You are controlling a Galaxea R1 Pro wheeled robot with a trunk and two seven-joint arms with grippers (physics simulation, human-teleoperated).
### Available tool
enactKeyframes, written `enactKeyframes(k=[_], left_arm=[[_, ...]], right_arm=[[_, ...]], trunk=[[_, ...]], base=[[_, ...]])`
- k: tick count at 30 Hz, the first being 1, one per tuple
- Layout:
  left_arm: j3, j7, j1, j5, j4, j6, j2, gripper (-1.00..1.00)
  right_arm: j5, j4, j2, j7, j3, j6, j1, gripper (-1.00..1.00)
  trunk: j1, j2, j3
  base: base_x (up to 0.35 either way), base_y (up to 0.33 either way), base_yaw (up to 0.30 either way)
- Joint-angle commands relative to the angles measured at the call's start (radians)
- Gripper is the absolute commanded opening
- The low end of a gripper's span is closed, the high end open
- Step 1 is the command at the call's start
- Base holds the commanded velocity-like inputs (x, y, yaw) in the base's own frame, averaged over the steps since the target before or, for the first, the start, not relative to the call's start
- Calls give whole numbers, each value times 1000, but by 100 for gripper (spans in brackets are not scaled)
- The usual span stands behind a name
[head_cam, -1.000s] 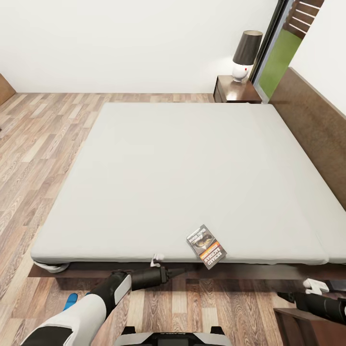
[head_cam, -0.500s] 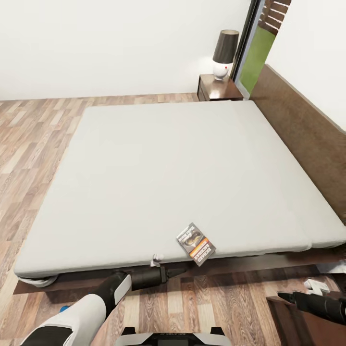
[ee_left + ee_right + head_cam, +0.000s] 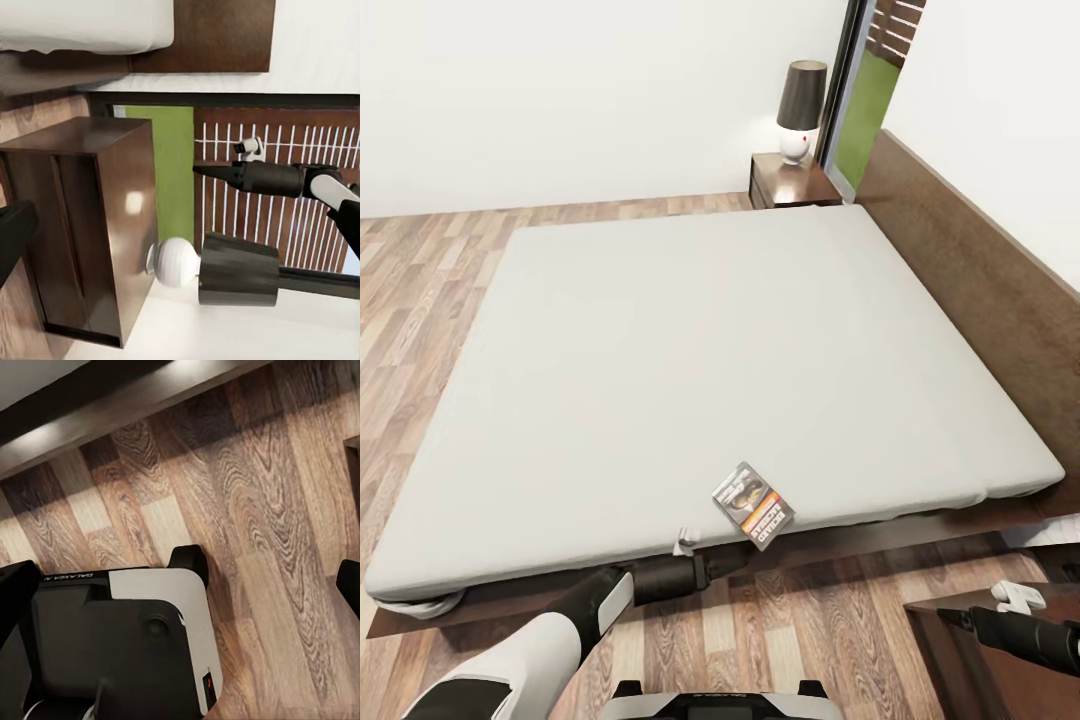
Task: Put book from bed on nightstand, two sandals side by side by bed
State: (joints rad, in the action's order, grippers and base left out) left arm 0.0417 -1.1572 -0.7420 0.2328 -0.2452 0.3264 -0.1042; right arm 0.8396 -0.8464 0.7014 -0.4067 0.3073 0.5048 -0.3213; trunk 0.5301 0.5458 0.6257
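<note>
Grey-covered book [image 3: 754,506] lies at the bed's [image 3: 690,350] near edge, nightstand [image 3: 790,182] far off; both pincers' spread unclear.

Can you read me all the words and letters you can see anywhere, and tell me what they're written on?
Book on the bed: white letters on the cover's dark grey part, too blurred to read.
Robot base, right wrist view: small printing along its edge, perhaps "GALAXEA", too small to be sure.
Robot base in the head view: a faint line of letters, unreadable.
Nothing else carries writing.
</note>
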Motion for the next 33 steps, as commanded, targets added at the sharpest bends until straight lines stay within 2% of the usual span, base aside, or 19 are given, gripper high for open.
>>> enactKeyframes(k=[1, 6, 10, 11, 14, 16, 21, 24, 25, 31, 32, 33], left_arm=[[4, -2, 0, 8, 1, 10, 1, 100], [-4, 0, 0, 12, 25, 5, 6, 100], [-46, 9, 0, 49, 68, -27, 14, 100], [-72, 43, 0, 80, 103, -71, 17, 100], [-87, 95, 0, 111, 125, -111, 18, 100], [-89, 107, 0, 119, 129, -118, 17, 100], [-93, 122, 0, 130, 134, -130, 17, 100], [-93, 123, 0, 131, 135, -131, 17, 100], [-92, 123, 0, 131, 135, -131, 17, 100], [-92, 123, 0, 131, 135, -132, 17, 100], [-92, 123, 0, 131, 135, -132, 17, 100], [-92, 123, 0, 131, 135, -132, 16, 100]], right_arm=[[6, 0, 1, 0, 3, 3, -1, 100], [6, -3, 1, 0, 3, 3, -1, 100], [6, -8, 1, 0, 3, 3, -1, 100], [6, -12, 2, -1, 3, 3, -1, 100], [8, -34, 2, -13, 2, 5, -1, 100], [8, -43, 3, -29, 2, 5, -1, 100], [9, -56, 9, -190, 0, 34, -1, 100], [9, -58, 11, -294, -3, 114, -1, 100], [9, -60, 12, -348, -6, 158, -1, 100], [10, -68, 14, -467, -25, 279, -1, 100], [13, -81, 14, -491, -46, 317, -1, 100], [15, -101, 15, -504, -88, 352, -1, 100]], trunk=[[0, 1, 1], [0, 1, 1], [0, 1, 1], [0, 1, 1], [0, 1, 1], [0, 1, 1], [0, 1, 1], [0, 1, 1], [0, 1, 1], [0, 1, 1], [0, 1, 1], [0, 1, 1]], base=[[0, 0, -6], [0, 0, -2], [0, 0, 0], [0, 0, 0], [0, 0, 0], [0, 0, 0], [0, 0, 0], [0, 0, 0], [0, 0, 0], [0, 0, 0], [0, 0, 0], [0, 0, 0]])
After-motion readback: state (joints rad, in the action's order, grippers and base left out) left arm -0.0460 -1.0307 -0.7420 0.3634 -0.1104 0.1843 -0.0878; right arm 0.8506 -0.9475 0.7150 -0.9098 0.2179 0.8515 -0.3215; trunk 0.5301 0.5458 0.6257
